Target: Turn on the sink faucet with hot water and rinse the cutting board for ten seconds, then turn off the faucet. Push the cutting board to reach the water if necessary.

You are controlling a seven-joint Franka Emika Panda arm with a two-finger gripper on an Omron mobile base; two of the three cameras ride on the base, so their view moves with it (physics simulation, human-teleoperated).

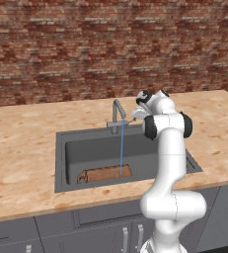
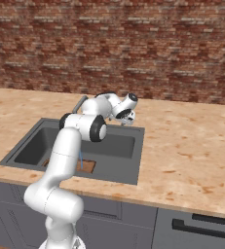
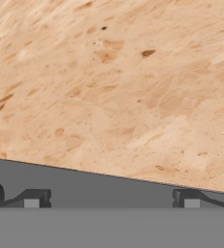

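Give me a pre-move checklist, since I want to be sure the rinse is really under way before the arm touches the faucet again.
1. Water running: ok. A thin blue stream of water falls from the sink faucet.
2. Stream reaches the cutting board: ok. It lands near the board's right end in the left base view.
3. Board lies inside the sink: ok, flat on the basin floor near the front wall.
4. Gripper free: ok. Fingertips stand wide apart with nothing between them.
5. Gripper near the faucet: ok. It sits just right of the faucet, over the rim and counter.
6. Hot side selected: cannot tell; the lever is too small.
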